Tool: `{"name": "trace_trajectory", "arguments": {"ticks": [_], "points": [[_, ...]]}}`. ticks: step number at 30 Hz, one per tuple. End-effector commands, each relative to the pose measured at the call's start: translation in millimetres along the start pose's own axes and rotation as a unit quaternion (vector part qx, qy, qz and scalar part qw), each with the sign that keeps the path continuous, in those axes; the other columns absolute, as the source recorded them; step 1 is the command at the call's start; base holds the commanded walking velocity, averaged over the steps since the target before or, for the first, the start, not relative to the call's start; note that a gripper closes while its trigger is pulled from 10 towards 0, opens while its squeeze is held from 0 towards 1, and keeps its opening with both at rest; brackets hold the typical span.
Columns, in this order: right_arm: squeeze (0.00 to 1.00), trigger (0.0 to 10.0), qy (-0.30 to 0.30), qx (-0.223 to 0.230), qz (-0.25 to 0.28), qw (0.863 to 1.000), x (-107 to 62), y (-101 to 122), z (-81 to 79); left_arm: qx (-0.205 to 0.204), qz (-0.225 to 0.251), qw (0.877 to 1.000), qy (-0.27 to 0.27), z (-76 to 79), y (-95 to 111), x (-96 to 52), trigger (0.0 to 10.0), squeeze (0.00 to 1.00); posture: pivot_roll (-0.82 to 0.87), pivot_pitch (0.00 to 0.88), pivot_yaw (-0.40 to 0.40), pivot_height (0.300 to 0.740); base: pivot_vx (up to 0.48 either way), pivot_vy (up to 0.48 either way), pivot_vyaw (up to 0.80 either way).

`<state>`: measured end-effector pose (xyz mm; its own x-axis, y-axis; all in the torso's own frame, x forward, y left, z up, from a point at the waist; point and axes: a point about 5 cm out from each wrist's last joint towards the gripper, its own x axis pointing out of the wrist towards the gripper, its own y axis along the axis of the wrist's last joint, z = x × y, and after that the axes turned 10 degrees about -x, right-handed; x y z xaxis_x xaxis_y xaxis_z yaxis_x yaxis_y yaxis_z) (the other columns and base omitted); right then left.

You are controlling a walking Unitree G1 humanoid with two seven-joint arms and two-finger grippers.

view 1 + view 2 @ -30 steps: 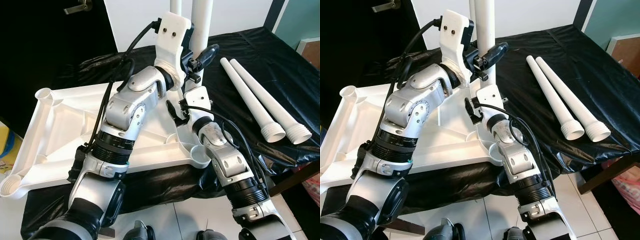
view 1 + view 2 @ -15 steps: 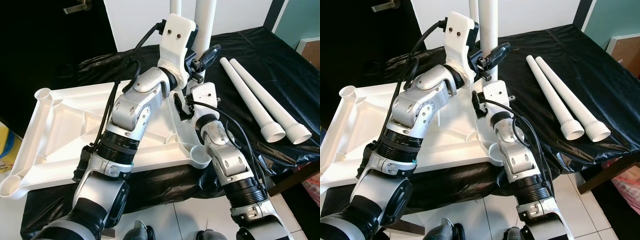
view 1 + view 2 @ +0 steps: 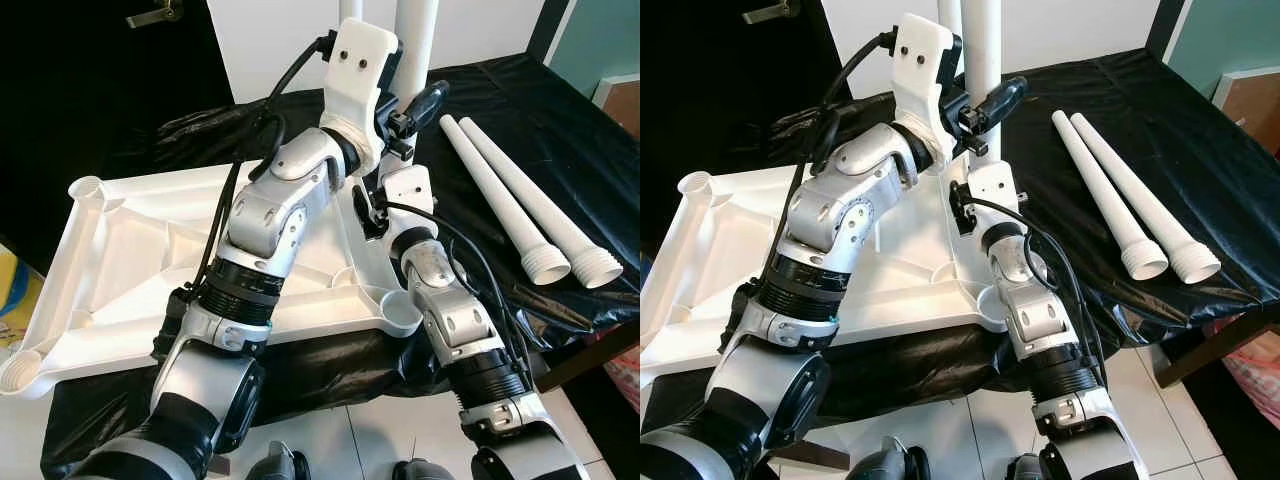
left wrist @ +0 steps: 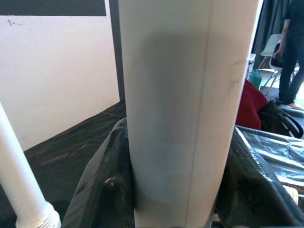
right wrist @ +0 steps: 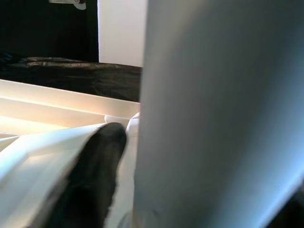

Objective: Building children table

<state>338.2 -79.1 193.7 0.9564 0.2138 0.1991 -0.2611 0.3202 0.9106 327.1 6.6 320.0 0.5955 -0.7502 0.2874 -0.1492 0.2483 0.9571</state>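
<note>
While the left gripper clasps the upright leg (image 3: 985,40) and the right gripper is still closing around it, left gripper (image 4: 171,199), right gripper (image 5: 142,180), spare legs (image 3: 520,205) beside tabletop (image 3: 110,260)

Indoor workroom, black-draped table, white wall behind.

Black plastic sheet (image 3: 560,110) covers the table, wrinkled and glossy, hanging over the near edge. White wall panel (image 3: 270,40) behind it, black door (image 3: 90,90) with metal lever handle (image 3: 155,14) to the left. Teal wall (image 3: 600,40) at far right, brown box (image 3: 622,100) beside it. White floor tiles (image 3: 1160,400) below (dark grout lines). Left wrist view: a person's dark trousers (image 4: 289,57) by a white chair (image 4: 270,47), red fabric (image 4: 251,102) near it. Even indoor light.
</note>
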Motion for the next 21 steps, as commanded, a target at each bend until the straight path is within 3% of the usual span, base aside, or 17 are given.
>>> {"name": "trace_trajectory", "arguments": {"ticks": [1,2,3,4,5,14,15,16,21], "points": [[0.0,1.6,0.007,-0.002,0.008,1.0,2.5,1.5,-3.6,0.005,0.019,1.0,0.019,0.2,8.1,0.9,10.0,0.0,-0.05,0.081,0.074,0.74,0.0,0.0,0.0],[0.0,1.6,0.007,-0.002,0.008,1.0,2.5,1.5,-3.6,0.005,0.019,1.0,0.019,0.2,8.1,0.9,10.0,0.0,-0.05,0.081,0.074,0.74,0.0,0.0,0.0],[0.0,2.6,0.009,-0.003,0.012,1.0,4.0,2.7,-4.2,0.004,0.018,1.0,0.015,2.4,7.4,1.5,10.0,0.0,-0.05,0.081,0.075,0.74,0.0,0.0,0.0],[0.0,2.6,0.009,-0.003,0.012,1.0,4.0,2.7,-4.2,0.004,0.018,1.0,0.015,2.4,7.4,1.5,10.0,0.0,-0.05,0.081,0.075,0.74,0.0,0.0,0.0],[0.0,0.0,0.009,-0.005,0.014,1.0,5.5,3.4,-4.0,0.002,0.017,1.0,0.011,4.6,6.5,2.0,10.0,0.0,-0.05,0.081,0.076,0.74,0.0,0.0,0.0],[0.0,0.0,-0.001,-0.001,0.013,1.0,5.0,1.0,0.3,0.012,0.014,1.0,-0.002,10.8,3.6,2.3,10.0,0.0,-0.05,0.083,0.079,0.74,0.0,0.0,0.0],[0.0,2.7,-0.008,0.004,0.009,1.0,4.1,0.0,1.7,0.003,0.018,1.0,-0.007,11.0,3.4,1.2,10.0,0.0,-0.05,0.085,0.079,0.74,0.0,0.0,0.0],[0.0,10.0,-0.013,0.013,0.004,1.0,3.4,-0.9,2.7,-0.011,0.023,1.0,-0.012,11.0,3.4,0.1,10.0,1.0,-0.06,0.086,0.08,0.74,0.0,0.0,0.0],[0.0,10.0,-0.026,0.043,-0.004,0.999,1.8,-1.3,5.3,-0.027,0.041,0.999,-0.023,12.5,6.8,-1.5,10.0,1.0,-0.06,0.088,0.084,0.74,0.0,0.0,0.0]]}}
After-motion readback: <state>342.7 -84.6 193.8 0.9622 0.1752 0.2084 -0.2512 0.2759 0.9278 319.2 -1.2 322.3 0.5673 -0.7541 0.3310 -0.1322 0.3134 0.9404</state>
